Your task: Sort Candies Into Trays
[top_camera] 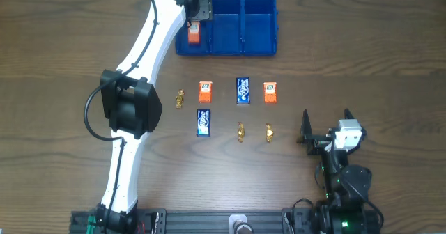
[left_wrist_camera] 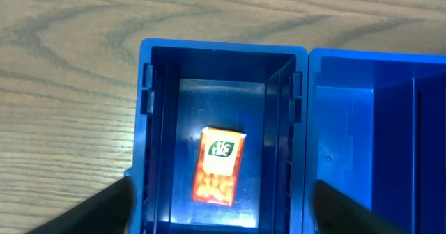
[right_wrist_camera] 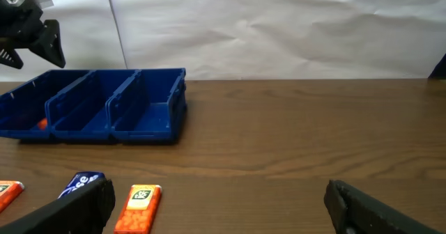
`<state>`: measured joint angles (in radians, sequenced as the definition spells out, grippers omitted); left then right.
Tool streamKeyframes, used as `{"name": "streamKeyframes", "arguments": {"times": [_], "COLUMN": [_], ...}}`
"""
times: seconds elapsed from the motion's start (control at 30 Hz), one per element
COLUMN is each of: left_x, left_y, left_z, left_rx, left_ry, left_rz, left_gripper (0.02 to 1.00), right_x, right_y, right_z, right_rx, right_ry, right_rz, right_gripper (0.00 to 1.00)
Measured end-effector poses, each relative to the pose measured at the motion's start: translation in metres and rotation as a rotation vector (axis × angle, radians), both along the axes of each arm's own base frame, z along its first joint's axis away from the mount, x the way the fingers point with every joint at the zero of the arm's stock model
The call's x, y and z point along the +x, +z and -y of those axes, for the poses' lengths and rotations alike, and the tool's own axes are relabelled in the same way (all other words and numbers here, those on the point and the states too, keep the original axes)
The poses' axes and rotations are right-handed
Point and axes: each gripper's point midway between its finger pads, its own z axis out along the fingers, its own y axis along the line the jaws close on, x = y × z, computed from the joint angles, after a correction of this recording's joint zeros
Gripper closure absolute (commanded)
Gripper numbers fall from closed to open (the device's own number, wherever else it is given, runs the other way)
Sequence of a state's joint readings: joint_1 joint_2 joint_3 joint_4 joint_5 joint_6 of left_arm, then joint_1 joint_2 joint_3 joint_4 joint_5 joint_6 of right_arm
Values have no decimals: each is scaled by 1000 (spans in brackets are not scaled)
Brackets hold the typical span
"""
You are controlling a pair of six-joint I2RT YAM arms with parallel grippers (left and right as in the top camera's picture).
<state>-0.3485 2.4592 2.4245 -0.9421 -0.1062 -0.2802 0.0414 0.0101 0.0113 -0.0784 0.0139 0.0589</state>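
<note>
**Item:** orange candy box (left_wrist_camera: 219, 166), lying flat in the leftmost compartment of the blue tray (top_camera: 259, 32), upper middle of the top view.

**Left gripper** (top_camera: 199, 10): above that compartment, jaws wide, holding nothing.

**Right gripper** (top_camera: 326, 128): lower right, jaws wide, empty, well apart from the candies.

**On the table, frame centre:** two orange boxes (top_camera: 205, 91), two blue boxes (top_camera: 242, 90), three gold-wrapped sweets (top_camera: 241, 131).

**Handling note:** the deposit looks complete. Rise straight up so the fingers clear the tray walls. Then take the nearer orange box across its narrow sides and place it in the same compartment.
</note>
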Motion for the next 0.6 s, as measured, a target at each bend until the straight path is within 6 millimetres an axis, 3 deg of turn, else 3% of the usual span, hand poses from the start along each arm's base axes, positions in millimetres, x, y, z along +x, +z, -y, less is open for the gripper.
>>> {"name": "streamKeyframes", "arguments": {"times": [0.1,0.2,0.3,0.37,0.43,0.5,0.6], "left_x": [-5,-24,-55,-94,-124,-143,-160], "left_y": [-1,14,51,86,96,71,-13], "left_z": [1,2,14,29,40,41,32], "left_rx": [3,4,-28,-77,-114,-106,-42], "left_ry": [-4,-12,-39,-74,-100,-99,-67], "left_rz": [-18,-21,48,121,150,99,-65], "left_gripper": [75,53,49,49,49,53,58], "right_x": [0,0,0,0,0,0,0], "right_y": [0,0,0,0,0,0,0], "right_z": [0,0,0,0,0,0,0], "right_rx": [0,0,0,0,0,0,0], "right_ry": [0,0,0,0,0,0,0], "right_rz": [0,0,0,0,0,0,0], "right_gripper": [3,3,3,3,3,3,3]}}
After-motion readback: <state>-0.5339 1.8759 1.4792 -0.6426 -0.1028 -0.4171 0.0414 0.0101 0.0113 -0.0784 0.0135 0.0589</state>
